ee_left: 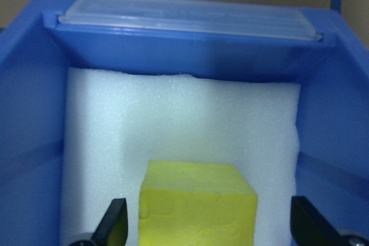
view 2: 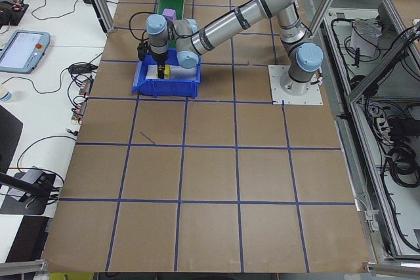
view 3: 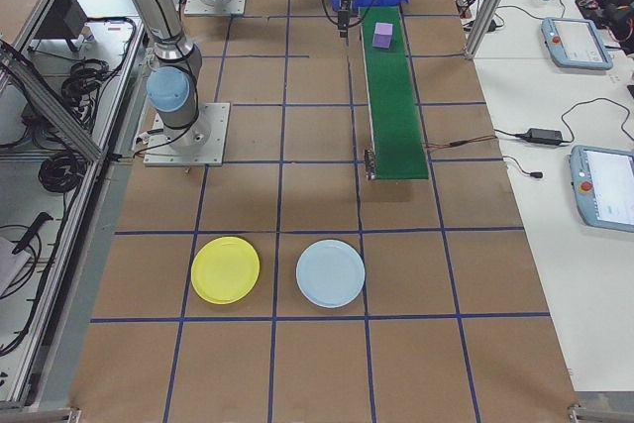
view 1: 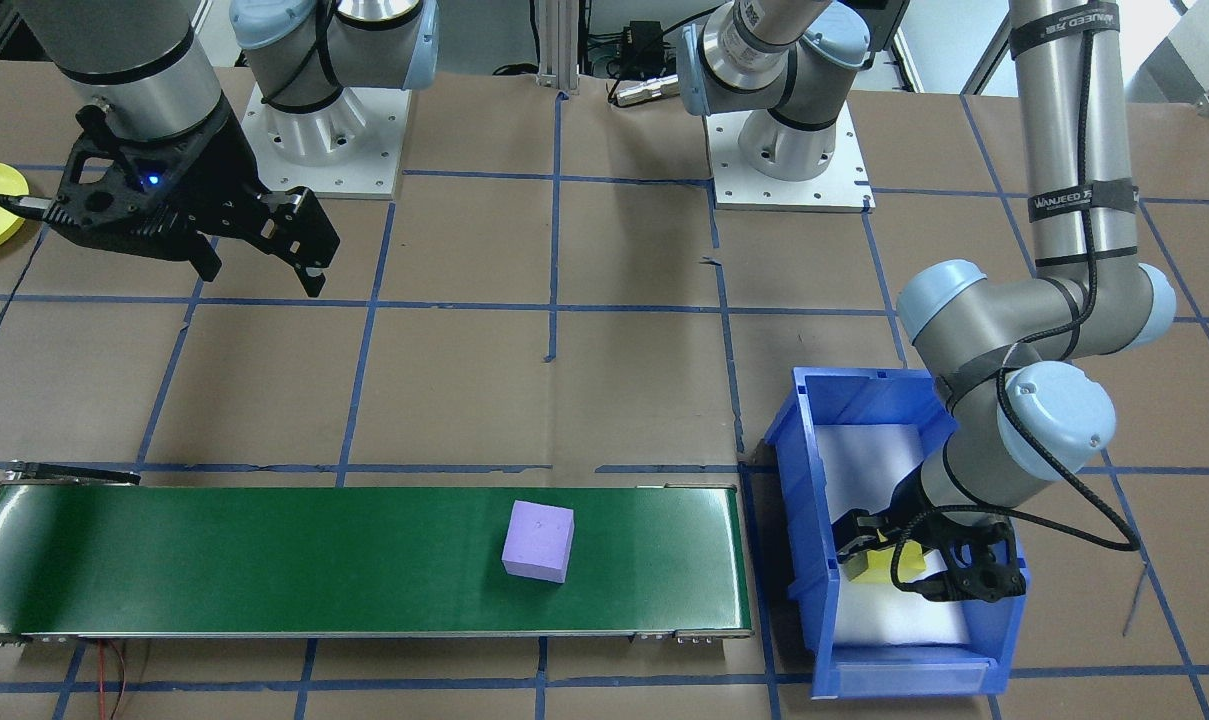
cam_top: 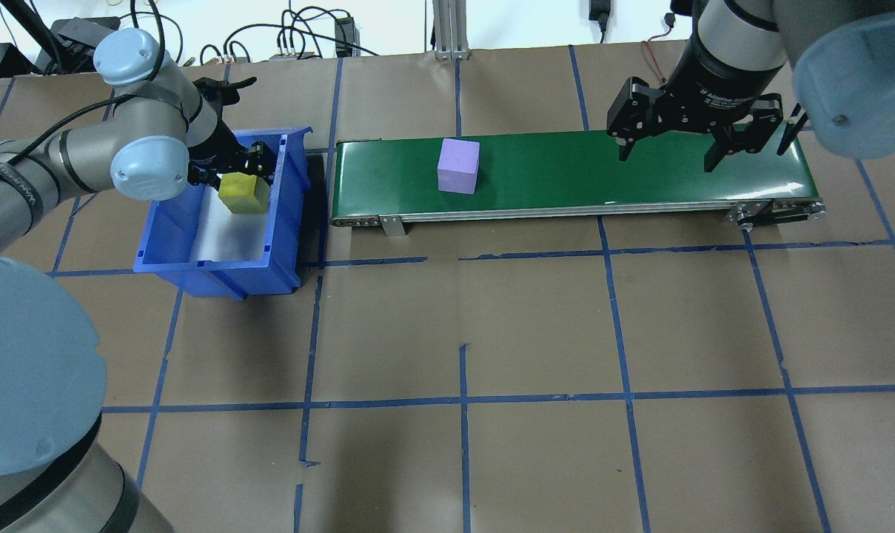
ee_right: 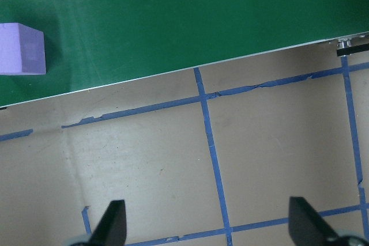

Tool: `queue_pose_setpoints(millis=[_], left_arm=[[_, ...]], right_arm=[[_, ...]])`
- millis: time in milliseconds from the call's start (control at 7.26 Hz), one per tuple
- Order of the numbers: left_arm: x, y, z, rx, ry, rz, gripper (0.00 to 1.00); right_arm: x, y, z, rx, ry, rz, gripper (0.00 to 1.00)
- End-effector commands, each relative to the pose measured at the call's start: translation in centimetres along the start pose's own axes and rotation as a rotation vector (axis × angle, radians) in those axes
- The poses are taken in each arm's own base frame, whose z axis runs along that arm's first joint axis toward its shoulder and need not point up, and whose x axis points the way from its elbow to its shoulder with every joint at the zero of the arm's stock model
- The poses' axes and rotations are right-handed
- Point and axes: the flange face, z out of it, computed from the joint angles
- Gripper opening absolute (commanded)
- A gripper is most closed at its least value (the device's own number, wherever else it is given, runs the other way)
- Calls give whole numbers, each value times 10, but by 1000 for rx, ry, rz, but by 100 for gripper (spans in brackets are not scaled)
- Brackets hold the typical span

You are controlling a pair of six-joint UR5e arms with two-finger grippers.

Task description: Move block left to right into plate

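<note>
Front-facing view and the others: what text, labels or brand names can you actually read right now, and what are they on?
"WANJEED": on a black strap around the left arm; the characters after it are too blurred to read.
White print on the right arm's wrist, above the right claw: too small to read.
No readable text on the blue bin, conveyor or blocks.

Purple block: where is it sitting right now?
In the overhead view the purple block rests on the green conveyor belt, toward the belt's left end near the blue bin, well clear of the right tool.
</note>
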Motion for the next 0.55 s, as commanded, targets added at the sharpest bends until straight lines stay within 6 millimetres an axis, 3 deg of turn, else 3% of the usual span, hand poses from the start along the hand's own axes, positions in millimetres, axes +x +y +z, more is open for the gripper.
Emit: queue_pose_setpoints(millis=[0, 138, 276, 413], left_arm=[[-2, -2, -8, 13, -22, -4, 27], [0, -7, -41, 72, -27, -12, 26], [5, -7, -104, 173, -28, -5, 26], [22, 7, -154, 219, -17, 19, 26]], right_arm=[[0, 4, 17, -37, 24, 0, 100], [-2, 10, 38, -86, 16, 11, 100], [-5, 15, 76, -155, 27, 10, 100], [-1, 15, 120, -232, 58, 0, 100]])
